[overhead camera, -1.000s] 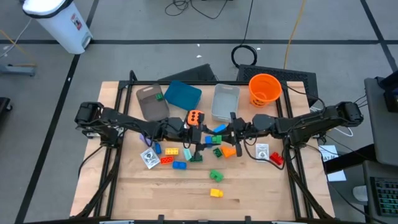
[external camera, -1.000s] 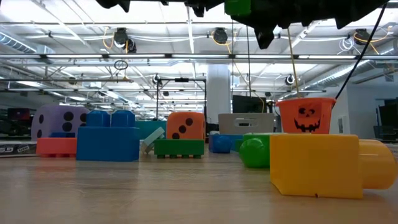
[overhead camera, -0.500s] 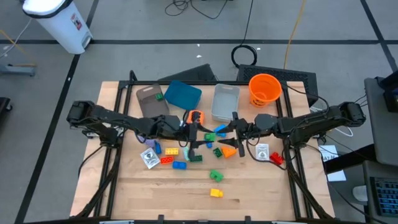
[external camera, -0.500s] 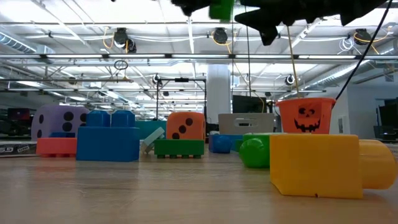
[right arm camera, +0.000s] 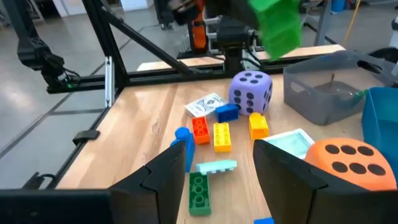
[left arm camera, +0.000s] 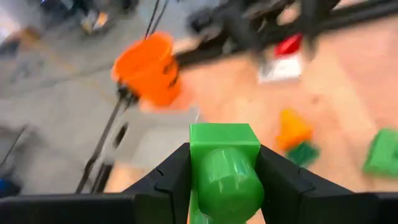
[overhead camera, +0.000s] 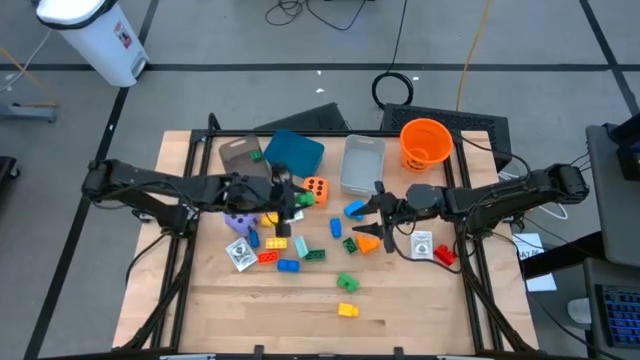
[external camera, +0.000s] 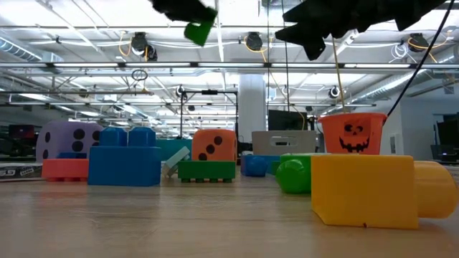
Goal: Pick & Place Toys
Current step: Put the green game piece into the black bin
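Left gripper (left arm camera: 225, 180): fingers clamped on a green brick (left arm camera: 224, 163), carried high above the table's middle.
Right gripper (overhead camera: 377, 213): spread wide, holding nothing, above the bricks right of centre.
Loose toys: orange die (overhead camera: 316, 188), purple die (right arm camera: 252, 92), bricks at mid-table.
Risk: the round-ended brick may twist loose and drop among the bricks below.

Green brick (left arm camera: 224, 168) aloft; other toys (overhead camera: 300, 245) scattered.
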